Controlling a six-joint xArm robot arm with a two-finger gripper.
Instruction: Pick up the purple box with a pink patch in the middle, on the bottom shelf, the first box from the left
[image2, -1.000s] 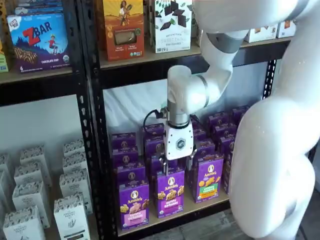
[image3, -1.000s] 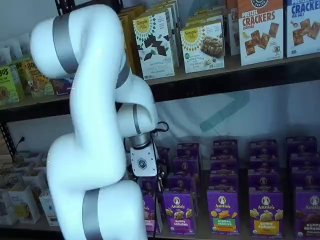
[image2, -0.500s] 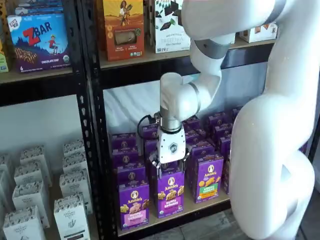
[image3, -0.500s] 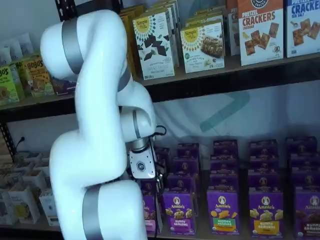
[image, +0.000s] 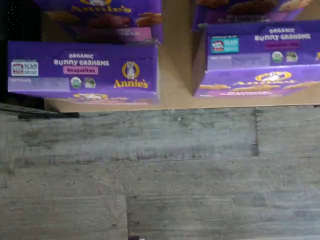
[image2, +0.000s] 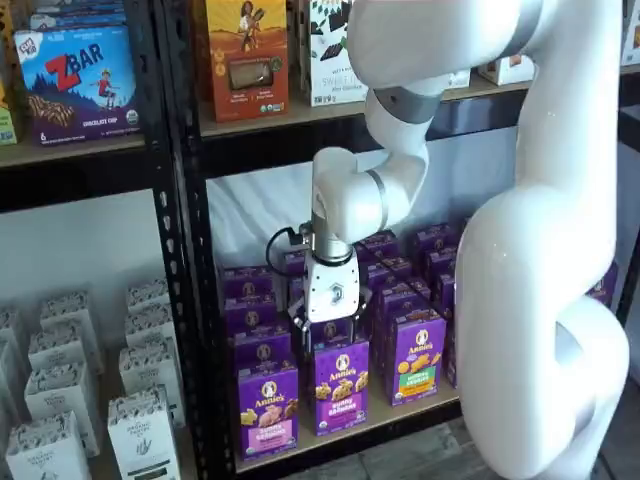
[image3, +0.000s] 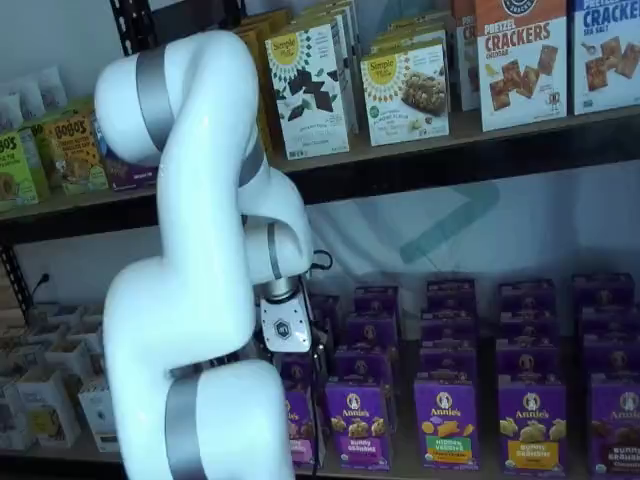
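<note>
The purple box (image2: 267, 408) with the pink band stands upright at the front left of the bottom shelf (image2: 405, 408). In the wrist view its top (image: 82, 72) shows from above, labelled Neapolitan, at the board's front edge (image: 175, 102). My gripper (image2: 330, 328) hangs a little above the front row, over the neighbouring purple-band box (image2: 341, 386), just right of the pink-band box. Its black fingers stand apart with nothing between them. In a shelf view the arm covers most of the pink-band box (image3: 298, 428).
Several rows of purple Annie's boxes fill the shelf behind and to the right, including a green-band box (image2: 418, 355). A black perforated upright (image2: 195, 300) stands just left of the target. White boxes (image2: 140, 430) sit in the left bay. Grey plank floor (image: 160, 170) lies below.
My gripper has moved left along the front row, from over the gap beside the green-band box toward the pink-band box, and dropped slightly. The boxes have not moved.
</note>
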